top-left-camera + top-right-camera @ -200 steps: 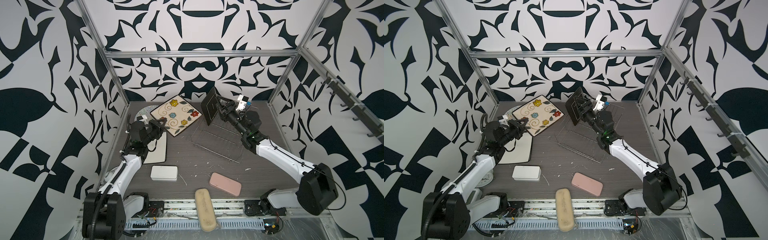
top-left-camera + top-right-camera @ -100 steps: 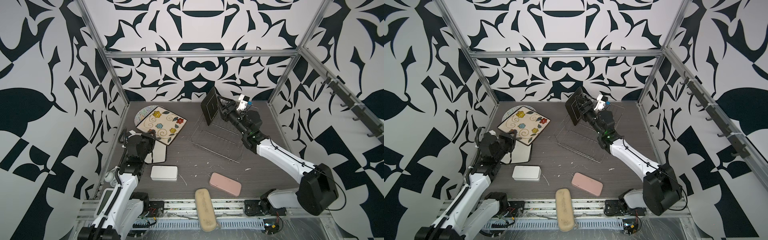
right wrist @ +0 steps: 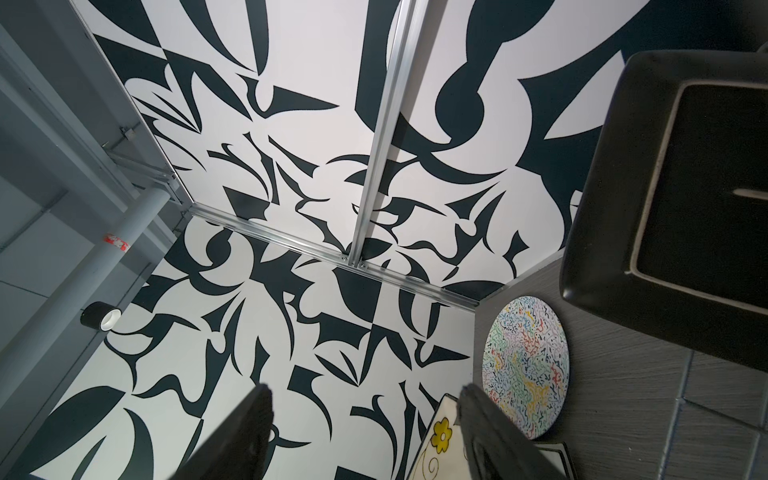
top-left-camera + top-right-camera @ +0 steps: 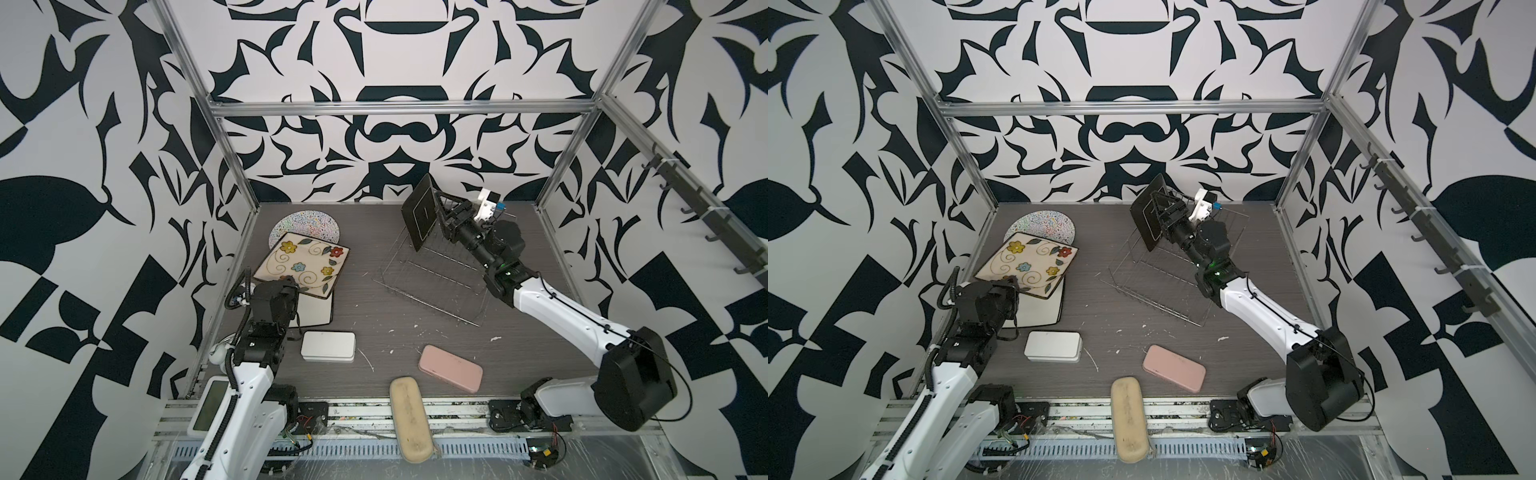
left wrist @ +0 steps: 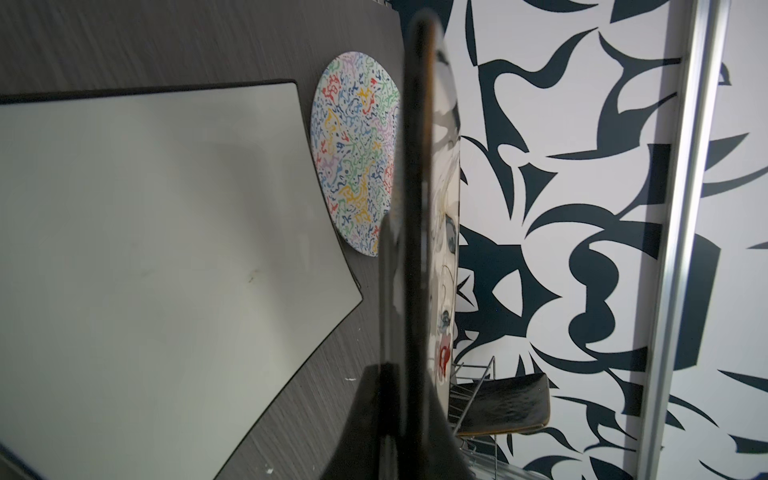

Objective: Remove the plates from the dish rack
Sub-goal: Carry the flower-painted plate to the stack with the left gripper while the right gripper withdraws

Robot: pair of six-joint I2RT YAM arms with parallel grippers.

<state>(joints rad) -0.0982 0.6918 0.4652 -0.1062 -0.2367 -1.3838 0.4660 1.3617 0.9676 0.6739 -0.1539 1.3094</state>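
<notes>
I'm pinching the cream flowered square plate (image 4: 303, 266) with my left tool (image 4: 291, 284); right tool (image 3: 365, 395) is hanging spread beside the black square plate (image 4: 419, 216) in the silver wire rack (image 4: 432, 282).

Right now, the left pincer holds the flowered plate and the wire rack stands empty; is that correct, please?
Not quite: the rack is not empty; a black plate stands in it, as both top views show. The left pincer does hold the flowered plate.

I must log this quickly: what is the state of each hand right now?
Left hand: closed on the flowered plate.
Right hand: open, holding nothing, beside the black plate.
</notes>
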